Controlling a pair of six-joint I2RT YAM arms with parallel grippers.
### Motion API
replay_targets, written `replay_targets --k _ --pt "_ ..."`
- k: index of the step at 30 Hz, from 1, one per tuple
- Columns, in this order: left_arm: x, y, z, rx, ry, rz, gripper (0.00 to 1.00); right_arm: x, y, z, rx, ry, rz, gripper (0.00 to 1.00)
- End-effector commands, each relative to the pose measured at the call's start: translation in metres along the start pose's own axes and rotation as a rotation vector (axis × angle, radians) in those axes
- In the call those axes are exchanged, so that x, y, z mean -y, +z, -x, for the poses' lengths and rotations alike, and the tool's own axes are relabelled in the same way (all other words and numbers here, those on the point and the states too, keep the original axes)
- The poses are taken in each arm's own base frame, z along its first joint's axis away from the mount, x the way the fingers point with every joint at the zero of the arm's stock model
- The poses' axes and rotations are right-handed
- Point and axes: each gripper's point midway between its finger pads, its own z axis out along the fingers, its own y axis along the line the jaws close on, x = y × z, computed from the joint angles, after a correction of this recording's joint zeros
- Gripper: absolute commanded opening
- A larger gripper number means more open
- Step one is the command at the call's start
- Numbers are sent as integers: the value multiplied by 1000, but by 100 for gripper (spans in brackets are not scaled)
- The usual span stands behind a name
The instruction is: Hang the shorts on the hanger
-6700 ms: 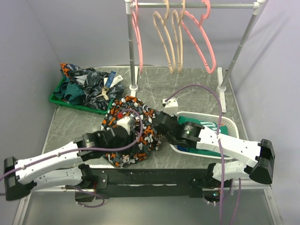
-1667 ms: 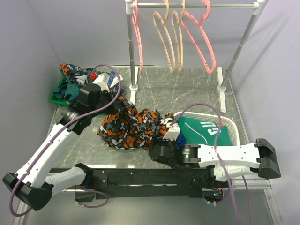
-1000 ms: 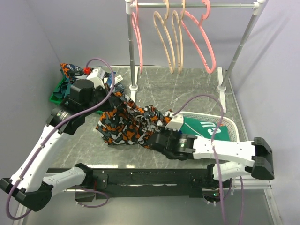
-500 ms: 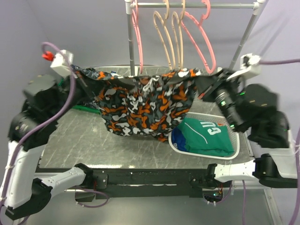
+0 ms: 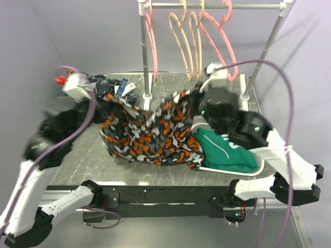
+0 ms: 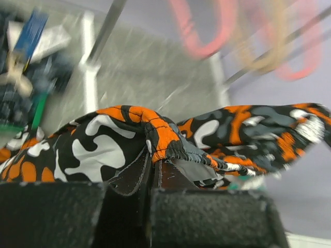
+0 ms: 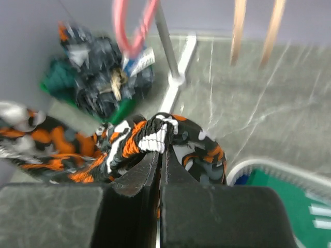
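Note:
The shorts (image 5: 147,137), printed in orange, black, grey and white, hang stretched between my two grippers above the table. My left gripper (image 5: 101,101) is shut on the waistband's left end, seen in the left wrist view (image 6: 153,161) pinching the shorts (image 6: 108,150). My right gripper (image 5: 192,99) is shut on the right end, seen in the right wrist view (image 7: 161,152) on the bunched waistband (image 7: 155,135). The lower part of the shorts rests on the table. Two pink hangers (image 5: 223,49) (image 5: 151,39) hang on the rack behind.
A metal rack (image 5: 212,5) stands at the back with two beige hangers (image 5: 187,44) between the pink ones. A green tray of dark teal clothes (image 5: 106,85) sits back left. A white basket (image 5: 256,168) with a green jersey (image 5: 225,150) sits at right.
Both arms lifted the shorts off the table and spread them wide. Now they have come lower and closer together, so the shorts sag with the hem on the table.

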Motion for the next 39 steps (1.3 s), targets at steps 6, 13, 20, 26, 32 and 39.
replay_targets --k 6,13,20,26,32,39 --pt "-74 53 -132 -208 -77 104 9 23 25 -183 -292 97 6 0" --pt "-98 67 -178 -290 -72 130 54 49 30 -259 -410 90 -67 0" --pt "-118 67 -180 -314 0 232 67 45 27 -248 -413 64 -35 17" --pt "-124 71 -185 -326 31 243 48 24 8 -203 -347 76 119 42" --pt "-121 77 -187 -340 33 228 32 35 -26 -98 -116 103 122 68" --pt "-116 80 -183 -339 38 216 33 73 -60 43 220 60 -56 74"
